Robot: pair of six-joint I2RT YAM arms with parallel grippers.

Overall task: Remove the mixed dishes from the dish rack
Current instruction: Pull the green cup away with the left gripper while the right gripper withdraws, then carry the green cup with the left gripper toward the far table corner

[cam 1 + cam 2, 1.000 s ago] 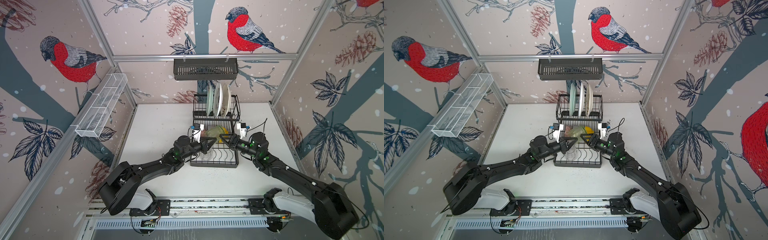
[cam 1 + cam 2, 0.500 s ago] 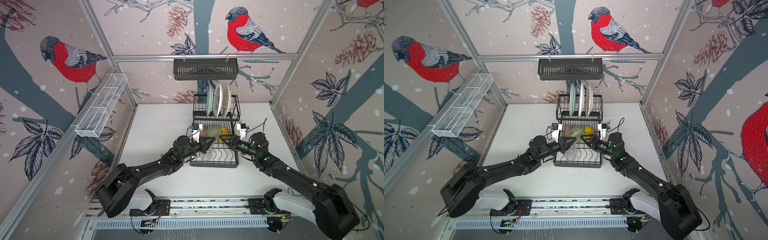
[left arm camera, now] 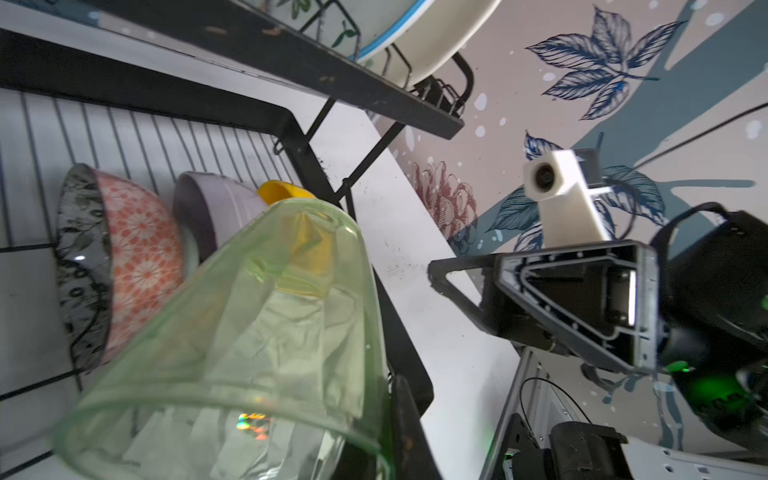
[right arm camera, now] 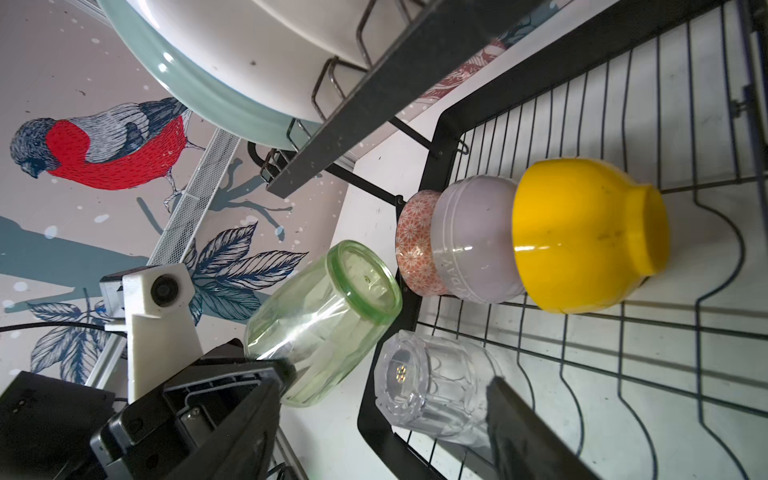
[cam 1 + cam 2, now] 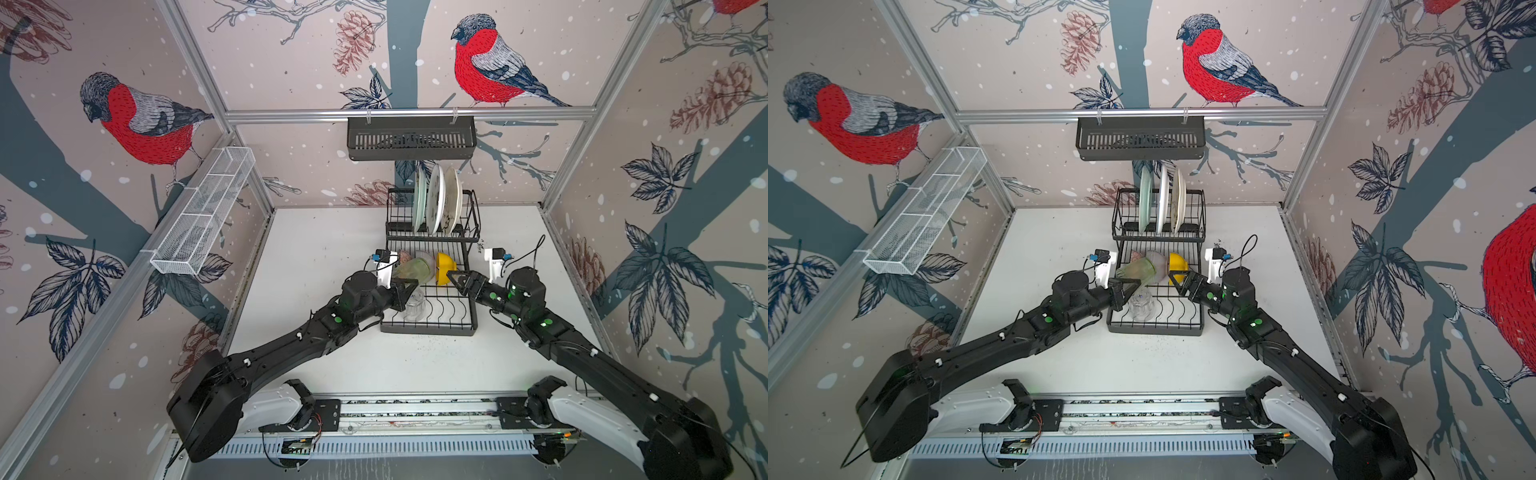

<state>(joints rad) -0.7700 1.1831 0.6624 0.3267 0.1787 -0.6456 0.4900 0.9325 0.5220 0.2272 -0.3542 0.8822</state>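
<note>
**Lifting the green glass clear**

My left gripper (image 5: 409, 286) is clamped on the green glass (image 5: 411, 270), tilted at frame centre above the dish rack (image 5: 428, 328). My right gripper (image 5: 455, 279) gapes, holding nothing. I'd lift slowly, avoiding the clear glass (image 5: 414, 305) underneath.

The dish rack's (image 5: 428, 328) near right grid lies open; bowls (image 5: 444, 268) crowd its far row, clear glass (image 5: 414, 305) blocks near left.
</note>
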